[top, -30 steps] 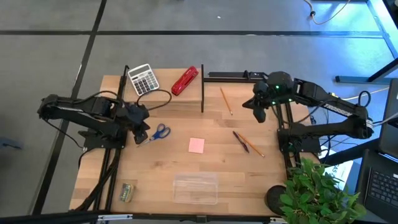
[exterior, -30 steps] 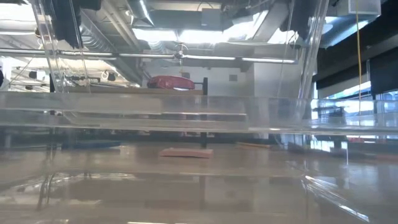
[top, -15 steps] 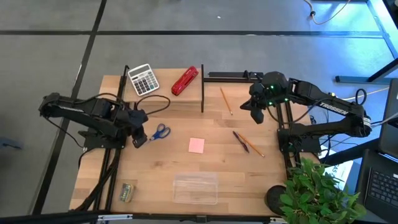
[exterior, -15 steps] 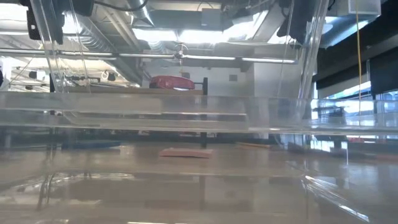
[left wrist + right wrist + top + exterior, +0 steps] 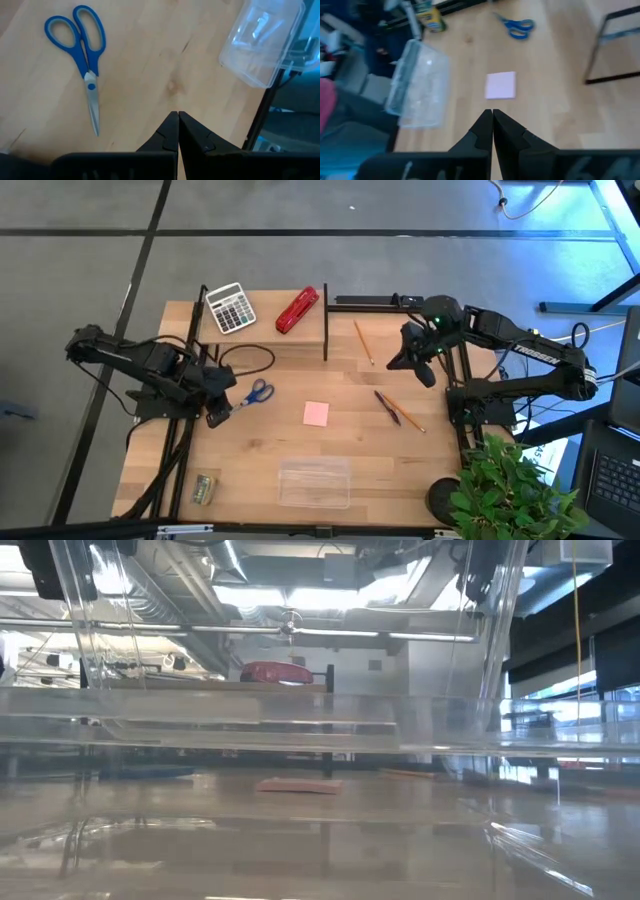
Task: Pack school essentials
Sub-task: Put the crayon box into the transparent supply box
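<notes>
Currently both grippers, left (image 5: 178,116) and right (image 5: 492,114), are closed and empty; scissors (image 5: 82,60) look rigid, light, best gripped mid-blade.

Calculator (image 5: 230,308) and red stapler (image 5: 297,310) sat side by side at bench (image 5: 260,440) far edge, left of black divider frame (image 5: 326,320). Potted plant (image 5: 515,490) at near right corner.

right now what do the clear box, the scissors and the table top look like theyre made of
Clear box: see-through with glossy highlights and rounded corners, so probably thin moulded plastic.
Scissors: smooth blue handles, likely plastic; grey blades with a dull sheen, likely steel.
Table top: pale wood strips with visible grain and a knot, apparently butcher-block with a satin finish.
</notes>
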